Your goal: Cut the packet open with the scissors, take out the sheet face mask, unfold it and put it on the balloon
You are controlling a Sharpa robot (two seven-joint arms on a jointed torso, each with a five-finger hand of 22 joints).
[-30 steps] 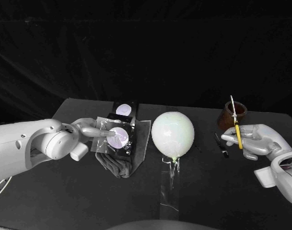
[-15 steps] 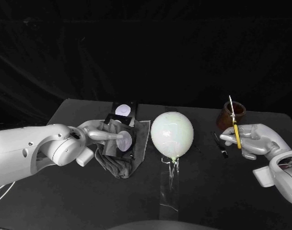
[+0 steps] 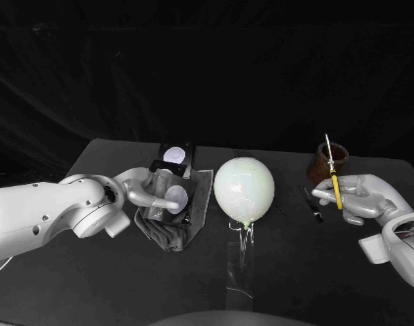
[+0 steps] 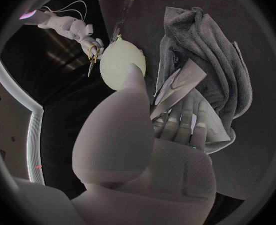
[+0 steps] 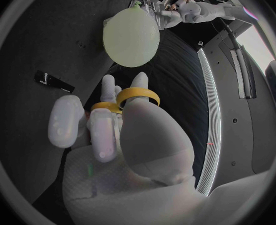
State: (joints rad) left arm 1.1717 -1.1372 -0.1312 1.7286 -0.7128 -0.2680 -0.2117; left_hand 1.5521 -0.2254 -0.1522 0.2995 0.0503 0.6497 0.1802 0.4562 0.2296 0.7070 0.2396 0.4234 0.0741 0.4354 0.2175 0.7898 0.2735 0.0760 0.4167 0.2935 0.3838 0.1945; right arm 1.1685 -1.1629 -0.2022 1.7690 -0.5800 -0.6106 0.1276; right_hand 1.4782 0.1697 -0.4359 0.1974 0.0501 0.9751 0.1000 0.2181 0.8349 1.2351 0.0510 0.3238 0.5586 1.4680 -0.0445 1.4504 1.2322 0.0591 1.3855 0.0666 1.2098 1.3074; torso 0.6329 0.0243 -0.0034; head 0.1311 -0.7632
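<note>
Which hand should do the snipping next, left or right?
Probably the right hand: it holds the scissors, blades up. The left hand holds the packet, so it can steady it.

This looks like a robot test bench in a lab or studio; a black table (image 3: 344, 272) stands before a black cloth backdrop (image 3: 207, 81) that hangs in folds and closes off the scene; a pale balloon (image 3: 244, 189) lies on the tabletop with a clear strip (image 3: 238, 268) running from its knot (a staged prop); white robot arms (image 3: 30, 217) reach in from both sides.
</note>
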